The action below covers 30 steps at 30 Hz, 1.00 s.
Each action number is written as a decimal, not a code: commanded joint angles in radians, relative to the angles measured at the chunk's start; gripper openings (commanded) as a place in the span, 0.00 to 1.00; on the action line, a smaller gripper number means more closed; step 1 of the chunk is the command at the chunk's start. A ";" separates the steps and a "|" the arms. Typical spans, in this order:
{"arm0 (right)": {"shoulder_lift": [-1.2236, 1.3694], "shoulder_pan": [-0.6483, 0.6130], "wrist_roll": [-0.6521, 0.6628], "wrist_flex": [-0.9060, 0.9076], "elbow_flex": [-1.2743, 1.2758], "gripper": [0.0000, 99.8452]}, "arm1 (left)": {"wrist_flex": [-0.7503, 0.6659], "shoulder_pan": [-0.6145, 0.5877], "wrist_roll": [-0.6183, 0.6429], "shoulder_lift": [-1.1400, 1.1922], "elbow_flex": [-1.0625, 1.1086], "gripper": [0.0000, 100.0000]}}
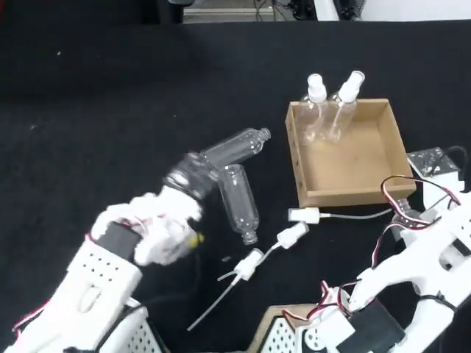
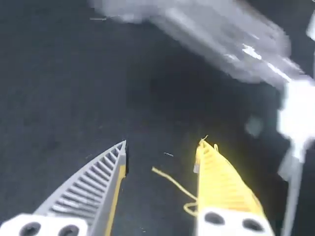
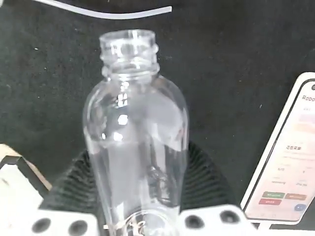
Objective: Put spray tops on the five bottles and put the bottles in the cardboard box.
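Note:
Two clear capless bottles lie mid-table, one [image 1: 237,146] slanting toward the box, the other [image 1: 240,195] beside it. Three loose spray tops [image 1: 305,215] [image 1: 291,236] [image 1: 247,265] with thin tubes lie in front of them. The cardboard box [image 1: 393,144] holds two bottles [image 1: 315,107] [image 1: 343,103] with spray tops on, leaning at its back wall. My left gripper [image 2: 162,152] is open above the black table, with a blurred bottle [image 2: 221,39] ahead; from above it [image 1: 193,175] sits at the lying bottles' bases. My right gripper [image 3: 140,196] is shut on a clear open-necked bottle [image 3: 135,137].
A phone [image 3: 290,167] lies on the table beside the right gripper. A spray top's tube [image 3: 103,14] runs across beyond the held bottle's neck. The table is covered in black cloth [image 1: 110,110], with open room at the left and back.

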 commanded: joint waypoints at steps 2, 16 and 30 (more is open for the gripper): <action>-0.001 -0.011 -0.008 0.008 -0.016 0.01 | 0.002 0.259 -0.020 -0.003 -0.058 0.21; -0.001 -0.038 -0.008 0.011 -0.010 0.01 | -0.253 0.271 -0.018 0.359 -0.079 0.21; -0.001 0.011 -0.005 0.003 0.007 0.01 | -0.253 0.476 0.058 0.512 -0.203 0.21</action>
